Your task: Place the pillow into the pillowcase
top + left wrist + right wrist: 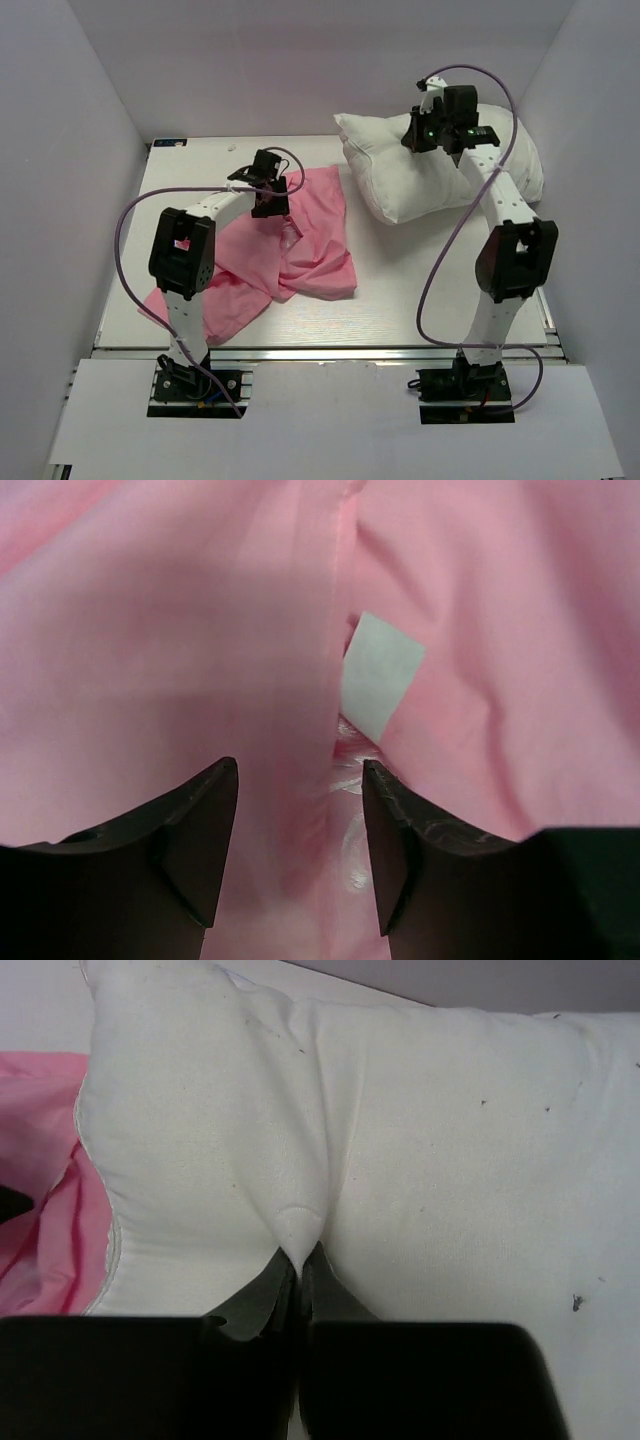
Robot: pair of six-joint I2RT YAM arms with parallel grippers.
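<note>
The white pillow (395, 175) lies at the back right of the table, plump and speckled. My right gripper (438, 140) is on top of it, shut on a pinched peak of the pillow's cloth (300, 1228); the right gripper (300, 1258) shows its jaws pressed together. The pink pillowcase (315, 235) lies crumpled at centre left. My left gripper (270, 195) is down on its upper edge. In the left wrist view the left gripper (300, 815) has its jaws apart, with a fold of the pillowcase (160, 660) between them. A white patch (382, 675) shows in a gap of the fabric.
White enclosure walls (70, 150) rise at the left, back and right of the table (410, 295). The pillow's right end sits close to the right wall. The pillowcase (40, 1170) reaches to beside the pillow's left end. A small object (170, 142) sits at the back left corner.
</note>
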